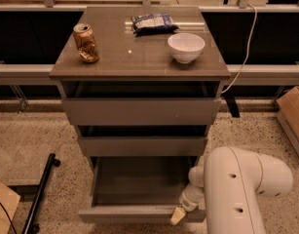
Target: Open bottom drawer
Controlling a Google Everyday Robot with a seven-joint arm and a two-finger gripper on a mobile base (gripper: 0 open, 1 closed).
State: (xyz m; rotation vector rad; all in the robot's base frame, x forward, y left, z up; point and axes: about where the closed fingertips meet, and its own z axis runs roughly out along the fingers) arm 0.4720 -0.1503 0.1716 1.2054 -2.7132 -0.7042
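The small grey-brown cabinet (139,67) stands in the middle of the camera view with three drawers. The bottom drawer (139,212) is pulled out towards me and its empty inside shows. The middle drawer front (141,146) and the top drawer front (141,112) sit further back. My gripper (178,215) is at the right end of the bottom drawer's front, below the white arm (236,189) that fills the lower right corner. A pale fingertip (177,216) lies against the drawer front.
On the cabinet top stand a dented can (85,43), a white bowl (186,47) and a blue snack bag (153,22). A black bar (39,194) lies on the floor at left. A cardboard box (292,113) is at right. A white cable (241,52) hangs behind.
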